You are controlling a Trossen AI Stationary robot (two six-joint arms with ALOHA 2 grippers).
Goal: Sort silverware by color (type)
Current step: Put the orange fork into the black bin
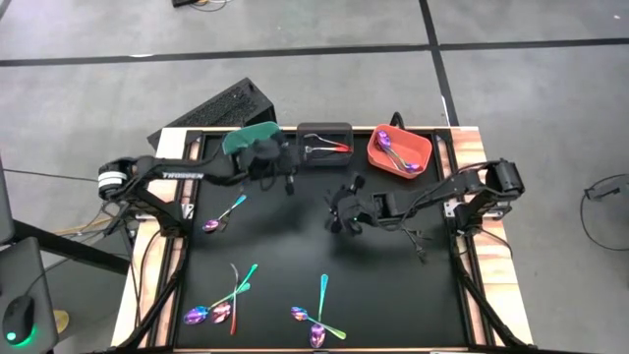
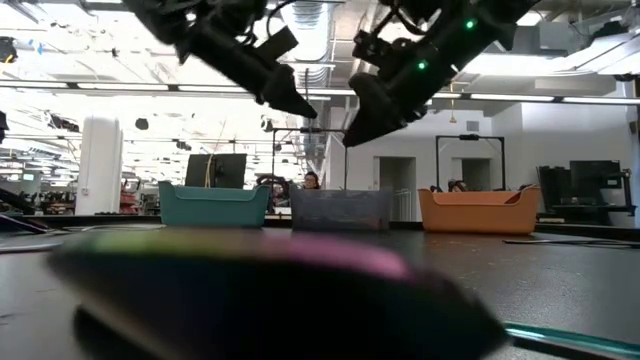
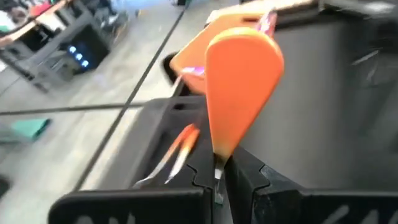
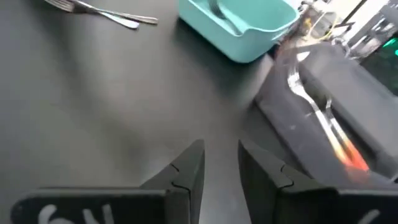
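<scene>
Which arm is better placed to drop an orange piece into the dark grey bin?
Left: the left gripper holds an orange utensil near the dark grey bin; the right gripper is empty.

Overhead, table-level, two wrist views; shared bins (image 1: 324, 144)

This looks like a robotics lab or open industrial workspace. The low view looks past the black matte tabletop (image 2: 560, 270) into a large bright hall with exposed ceiling ducts and lighting (image 2: 320, 20), a white round column (image 2: 100, 165), dark metal frames (image 2: 470, 160) and a person (image 2: 311, 181) far back. From above, the wood-edged table stands on grey concrete floor (image 1: 98, 88) crossed by dark seam lines (image 1: 295, 51), with a black box (image 1: 211, 108) and loose cables (image 1: 604, 202) nearby.
</scene>
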